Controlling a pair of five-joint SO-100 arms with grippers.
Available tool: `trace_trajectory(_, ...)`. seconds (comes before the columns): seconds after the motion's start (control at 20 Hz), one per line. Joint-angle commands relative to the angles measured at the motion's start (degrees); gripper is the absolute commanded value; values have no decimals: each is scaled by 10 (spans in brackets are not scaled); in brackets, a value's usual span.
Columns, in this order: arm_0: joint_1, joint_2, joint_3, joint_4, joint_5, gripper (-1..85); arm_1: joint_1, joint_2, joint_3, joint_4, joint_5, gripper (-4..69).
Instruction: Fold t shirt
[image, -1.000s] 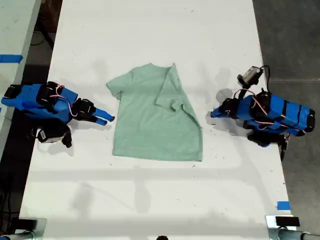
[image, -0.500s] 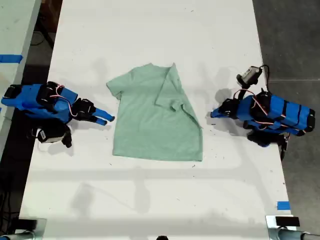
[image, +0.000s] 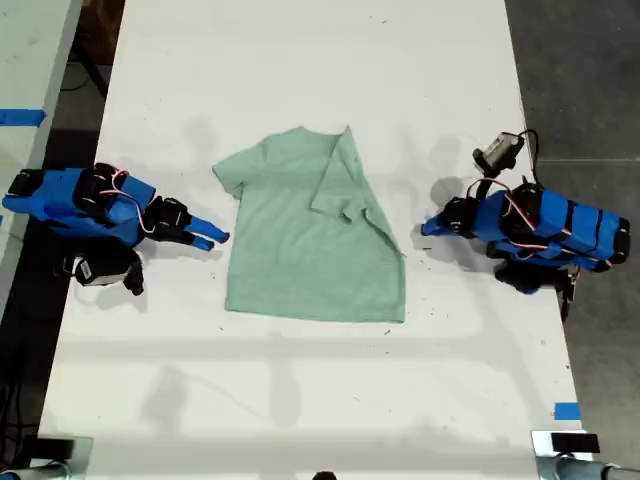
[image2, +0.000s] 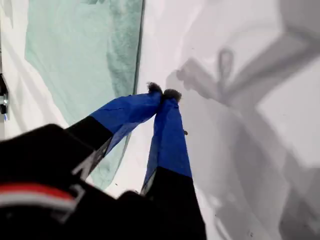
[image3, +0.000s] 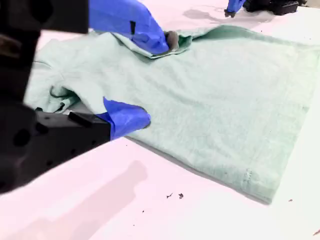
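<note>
Mint t shirt on the white bench, one sleeve folded in

The t shirt (image: 310, 250) lies flat mid-bench (image: 300, 60), its sleeve on the exterior view's right turned over onto the chest. The second gripper (image: 215, 236) sits at the exterior view's left, jaws spread and empty, its tips at the shirt's side edge. The first gripper (image: 425, 228) sits at the exterior view's right, jaws pressed together on nothing, near the opposite side edge without touching the cloth.
</note>
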Motion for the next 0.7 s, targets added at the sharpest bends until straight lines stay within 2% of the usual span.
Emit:
trace_trajectory(0.0, 4, 4, -4, 1, 5, 199, -7, 7, 26, -13, -8, 10)
trace_trajectory(0.65, 4, 4, -4, 1, 5, 199, -8, 7, 26, -19, -16, 10)
